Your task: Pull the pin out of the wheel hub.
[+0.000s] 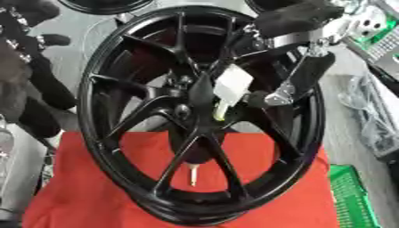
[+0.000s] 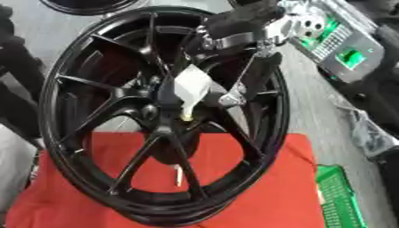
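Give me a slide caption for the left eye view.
Right hand reaches over the black wheel on red cloth toward its hub.

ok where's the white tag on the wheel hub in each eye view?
Left eye view: the white tag sits just right of the picture's centre, above the middle, against the hub of the black wheel.
Right eye view: the white tag sits just left of centre, at about the same height.
Shared landmark: the red cloth under the wheel; in both views the tag hangs above its upper edge.
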Motion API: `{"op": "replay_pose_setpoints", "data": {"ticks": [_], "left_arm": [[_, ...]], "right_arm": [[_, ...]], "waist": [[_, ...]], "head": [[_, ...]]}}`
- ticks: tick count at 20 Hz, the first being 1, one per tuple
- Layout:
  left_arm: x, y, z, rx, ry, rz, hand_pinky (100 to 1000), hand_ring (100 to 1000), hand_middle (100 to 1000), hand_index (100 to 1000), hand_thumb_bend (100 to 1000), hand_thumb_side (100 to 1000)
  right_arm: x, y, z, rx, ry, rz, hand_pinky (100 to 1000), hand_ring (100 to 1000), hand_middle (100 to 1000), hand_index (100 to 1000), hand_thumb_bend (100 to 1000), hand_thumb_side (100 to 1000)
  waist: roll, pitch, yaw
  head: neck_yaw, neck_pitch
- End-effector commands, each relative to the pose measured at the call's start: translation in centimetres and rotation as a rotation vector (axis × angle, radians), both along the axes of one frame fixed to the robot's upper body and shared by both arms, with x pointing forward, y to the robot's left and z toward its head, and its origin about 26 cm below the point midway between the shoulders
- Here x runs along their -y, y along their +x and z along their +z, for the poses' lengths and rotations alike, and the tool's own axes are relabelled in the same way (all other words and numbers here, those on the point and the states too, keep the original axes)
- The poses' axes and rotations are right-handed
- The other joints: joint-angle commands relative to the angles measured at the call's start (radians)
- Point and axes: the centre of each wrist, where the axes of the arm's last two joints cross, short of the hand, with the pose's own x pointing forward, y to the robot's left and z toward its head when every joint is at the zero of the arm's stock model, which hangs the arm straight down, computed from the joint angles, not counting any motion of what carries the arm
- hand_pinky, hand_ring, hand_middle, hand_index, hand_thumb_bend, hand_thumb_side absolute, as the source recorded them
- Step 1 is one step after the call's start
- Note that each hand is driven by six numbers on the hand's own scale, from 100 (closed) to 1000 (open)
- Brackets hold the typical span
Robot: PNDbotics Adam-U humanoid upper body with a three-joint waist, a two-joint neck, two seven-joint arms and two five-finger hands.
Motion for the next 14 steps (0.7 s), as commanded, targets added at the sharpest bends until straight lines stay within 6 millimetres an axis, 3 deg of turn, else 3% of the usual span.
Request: {"op": "replay_pose_setpoints", "data": {"ticks": [1, 14], "left_arm": [[-0.05, -0.25, 0.83, 0.033, -0.002, -0.009, 619, 794, 607, 679, 100, 695], [0.02, -0.22, 0.82, 0.032, -0.002, -0.011, 619, 795, 607, 679, 100, 694]], "right_arm": [[0.44, 0.12, 0.73, 0.023, 0.007, -0.018, 853, 785, 707, 832, 173, 292], [0.48, 0.38, 0.45, 0.016, 0.049, -0.055, 836, 763, 641, 791, 119, 269]], "waist": [[0.003, -0.015, 0.001], [0.001, -0.015, 0.005]], "head": [[-0.003, -0.013], [-0.003, -0.014]]}}
